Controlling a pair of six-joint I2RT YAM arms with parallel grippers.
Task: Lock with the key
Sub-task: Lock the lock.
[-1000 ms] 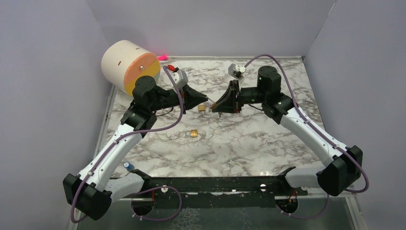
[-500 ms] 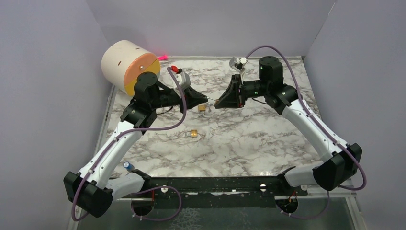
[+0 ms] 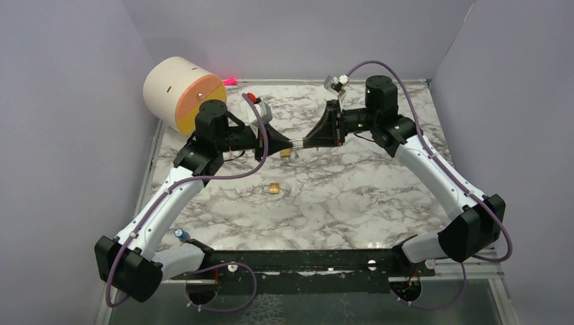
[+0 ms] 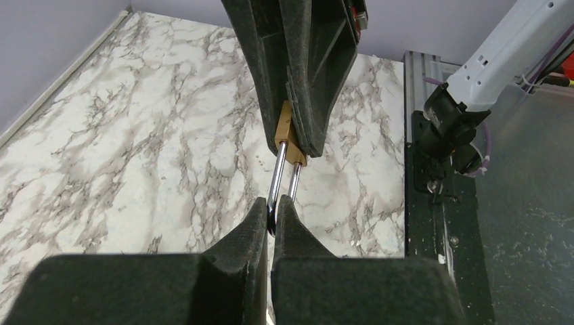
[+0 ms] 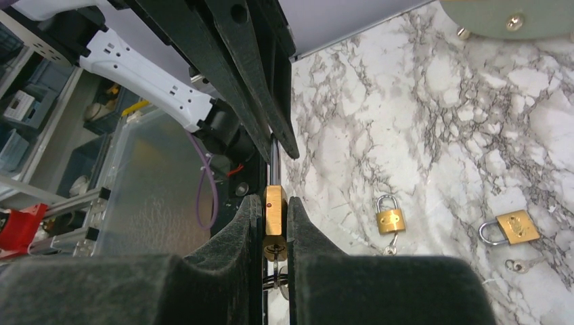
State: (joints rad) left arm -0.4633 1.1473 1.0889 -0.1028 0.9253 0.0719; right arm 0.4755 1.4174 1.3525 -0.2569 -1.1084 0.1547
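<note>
A small brass padlock hangs in the air between my two grippers. My left gripper is shut on the top of its steel shackle. My right gripper is shut on the brass body, flat sides against the pads. A key sits in the keyhole at the body's near end, with its ring hanging between my right fingers. In the top view the left gripper and right gripper meet tip to tip above the marble table.
Two more brass padlocks lie on the table, one just below the grippers and another nearer the front; the right wrist view shows them with loose keys. A cream and orange drum stands at the back left.
The right gripper has moved a little toward the back of the table, carrying the padlock, and the right wrist has turned. Neither grip has changed.
</note>
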